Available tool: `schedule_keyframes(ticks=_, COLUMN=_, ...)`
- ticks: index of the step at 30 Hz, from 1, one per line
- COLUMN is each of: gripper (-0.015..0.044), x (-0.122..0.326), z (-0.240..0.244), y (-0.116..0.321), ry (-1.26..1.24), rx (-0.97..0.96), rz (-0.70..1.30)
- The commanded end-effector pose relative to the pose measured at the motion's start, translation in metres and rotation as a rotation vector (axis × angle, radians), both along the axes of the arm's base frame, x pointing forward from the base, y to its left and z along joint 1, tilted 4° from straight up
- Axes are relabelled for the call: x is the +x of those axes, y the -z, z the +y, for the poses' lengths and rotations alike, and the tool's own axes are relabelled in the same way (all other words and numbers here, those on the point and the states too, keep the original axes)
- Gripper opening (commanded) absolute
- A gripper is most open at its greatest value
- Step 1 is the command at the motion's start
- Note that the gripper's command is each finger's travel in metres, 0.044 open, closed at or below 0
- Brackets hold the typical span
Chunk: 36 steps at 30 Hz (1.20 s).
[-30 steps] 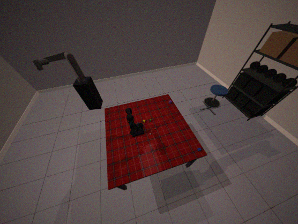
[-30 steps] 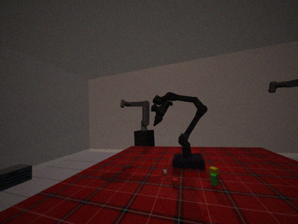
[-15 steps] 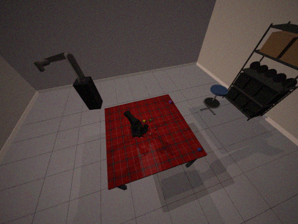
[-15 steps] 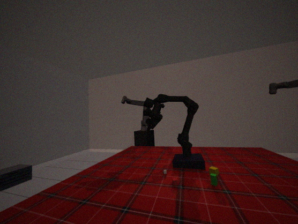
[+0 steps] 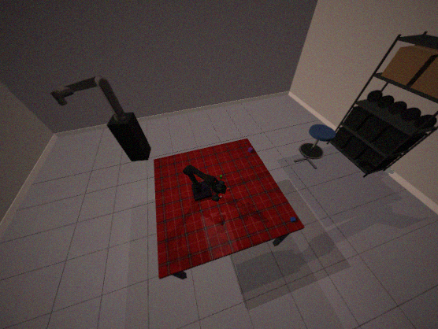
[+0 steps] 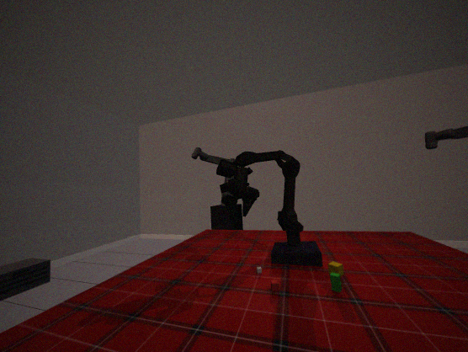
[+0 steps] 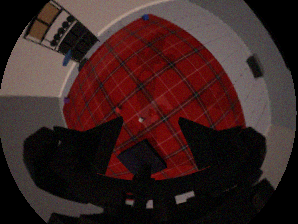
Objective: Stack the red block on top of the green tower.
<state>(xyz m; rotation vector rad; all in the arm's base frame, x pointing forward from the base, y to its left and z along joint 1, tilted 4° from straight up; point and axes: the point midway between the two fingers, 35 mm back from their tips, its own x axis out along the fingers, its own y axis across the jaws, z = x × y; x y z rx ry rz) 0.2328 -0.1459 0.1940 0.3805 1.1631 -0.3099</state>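
Note:
The red block (image 6: 274, 285) (image 7: 118, 109) sits on the red plaid cloth, dim against it in the exterior view. The green tower (image 6: 336, 282) (image 5: 220, 176) stands upright on the cloth, right of the red block in the exterior view; its top is bare. My gripper (image 6: 236, 208) (image 7: 151, 119) is open and empty, pointing down high above the cloth. In the wrist view the red block lies just beyond the left fingertip. The green tower is not visible in the wrist view.
A yellow block (image 6: 336, 267) sits close behind the green tower. A small white cube (image 6: 258, 269) (image 7: 141, 120) lies left of the red block in the exterior view. A blue block (image 5: 293, 219) (image 7: 145, 17) and a purple block (image 5: 250, 149) (image 7: 66, 100) lie near the table edges.

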Motion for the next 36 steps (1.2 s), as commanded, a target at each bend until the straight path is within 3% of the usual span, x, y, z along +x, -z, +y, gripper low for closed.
schedule_keyframes(ticks=1, gripper=0.044, x=0.013, z=0.013, y=0.016, ry=-0.085, rx=-0.002, rz=0.057)
schedule_keyframes(ticks=27, gripper=0.044, x=0.091, z=0.149, y=0.123, ry=-0.85, rx=-0.182, rz=0.388)
schedule_keyframes(ticks=36, gripper=0.044, x=0.094, z=0.153, y=0.132, ry=-0.87, rx=-0.189, rz=0.395)
